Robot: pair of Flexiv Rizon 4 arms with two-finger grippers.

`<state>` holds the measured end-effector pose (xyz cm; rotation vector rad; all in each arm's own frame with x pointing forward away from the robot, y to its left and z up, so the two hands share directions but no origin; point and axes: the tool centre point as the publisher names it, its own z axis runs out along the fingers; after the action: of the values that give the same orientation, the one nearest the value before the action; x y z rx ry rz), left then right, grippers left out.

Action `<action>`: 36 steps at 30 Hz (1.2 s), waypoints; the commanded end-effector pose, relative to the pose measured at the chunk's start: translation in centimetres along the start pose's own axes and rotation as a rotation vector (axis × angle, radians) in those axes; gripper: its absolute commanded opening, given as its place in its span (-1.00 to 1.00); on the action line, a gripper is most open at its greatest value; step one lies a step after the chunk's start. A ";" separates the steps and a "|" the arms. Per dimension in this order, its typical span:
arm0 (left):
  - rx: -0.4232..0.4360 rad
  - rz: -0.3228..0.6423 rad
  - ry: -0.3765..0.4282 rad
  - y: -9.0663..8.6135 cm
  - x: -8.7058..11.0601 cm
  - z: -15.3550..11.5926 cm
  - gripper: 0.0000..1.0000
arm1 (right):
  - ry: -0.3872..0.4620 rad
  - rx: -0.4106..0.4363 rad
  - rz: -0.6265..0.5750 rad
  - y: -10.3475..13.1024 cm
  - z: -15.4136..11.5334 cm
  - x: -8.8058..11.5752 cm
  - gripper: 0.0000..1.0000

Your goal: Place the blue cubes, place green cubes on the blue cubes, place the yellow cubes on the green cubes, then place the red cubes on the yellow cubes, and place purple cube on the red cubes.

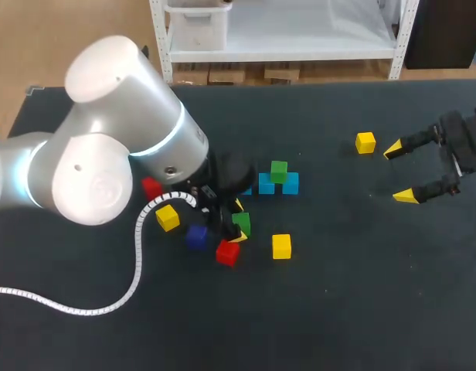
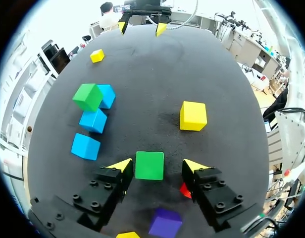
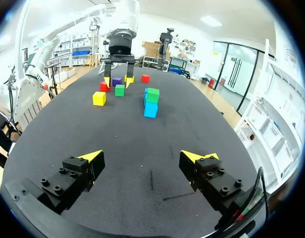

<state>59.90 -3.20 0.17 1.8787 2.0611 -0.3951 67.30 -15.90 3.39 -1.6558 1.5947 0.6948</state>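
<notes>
Downward, the left gripper (image 2: 157, 164) straddled a green cube (image 2: 149, 165), jaws released; the right gripper (image 3: 141, 157) hovered released; a red cube (image 2: 184, 190) sat half-hidden.

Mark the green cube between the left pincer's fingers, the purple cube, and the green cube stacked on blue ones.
loose green cube (image 2: 149, 165), left wrist view, middle of its top face.
purple cube (image 2: 166, 223), left wrist view, top face.
stacked green cube (image 2: 87, 96), left wrist view, top face.
</notes>
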 end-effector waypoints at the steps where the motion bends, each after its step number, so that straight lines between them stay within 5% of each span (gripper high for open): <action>1: 0.004 0.000 0.002 0.2 0.0 0.4 0.25 | -0.003 0.000 -0.001 0.0 0.0 0.1 1.00; 6: 0.002 -0.007 0.001 0.4 0.1 0.4 -0.51 | -0.003 0.000 -0.001 0.0 0.0 0.1 1.00; 7: -0.001 -0.009 0.000 0.5 0.1 0.4 -0.98 | -0.003 0.000 -0.001 0.0 0.0 0.1 1.00; 13: -0.017 -0.015 -0.006 1.0 0.2 -0.9 -1.00 | -0.003 0.000 -0.001 0.0 0.0 0.1 1.00; 27: -0.037 0.009 0.057 4.2 0.1 -8.4 -1.00 | -0.003 0.000 -0.001 0.0 0.0 0.1 1.00; 36: -0.002 0.064 0.046 6.6 -1.1 -9.8 -1.00 | -0.003 0.000 -0.001 0.0 0.0 0.1 1.00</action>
<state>64.93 0.63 9.60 1.9370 2.0274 -0.2981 67.30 -15.90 3.38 -1.6557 1.5945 0.6950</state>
